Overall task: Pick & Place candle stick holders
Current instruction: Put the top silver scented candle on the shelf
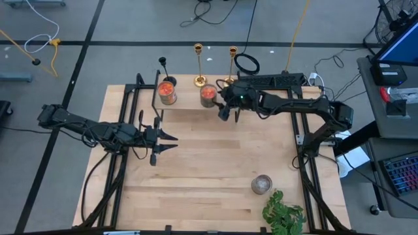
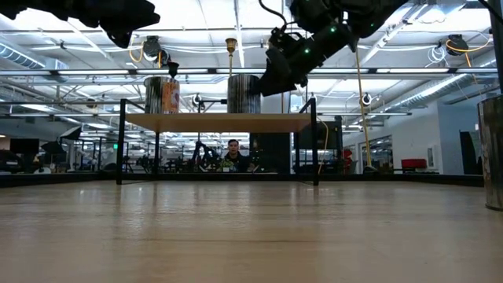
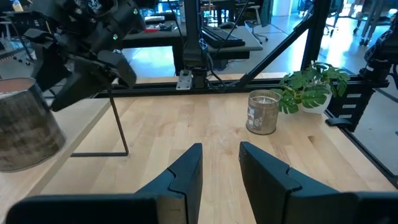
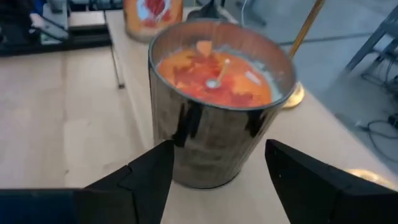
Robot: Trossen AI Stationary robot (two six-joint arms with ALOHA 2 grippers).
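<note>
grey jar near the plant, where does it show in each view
High view: grey jar near the front right, just above the plant.
Low view: cut off at the right edge.
Left wrist view: right of centre, beside the plant.
Right wrist view: not in it.
Shared landmark: the plant.

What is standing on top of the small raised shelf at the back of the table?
On the shelf stand two orange-filled jars, a black candlestick and two gold candlesticks. The right gripper covers part of it.
</note>
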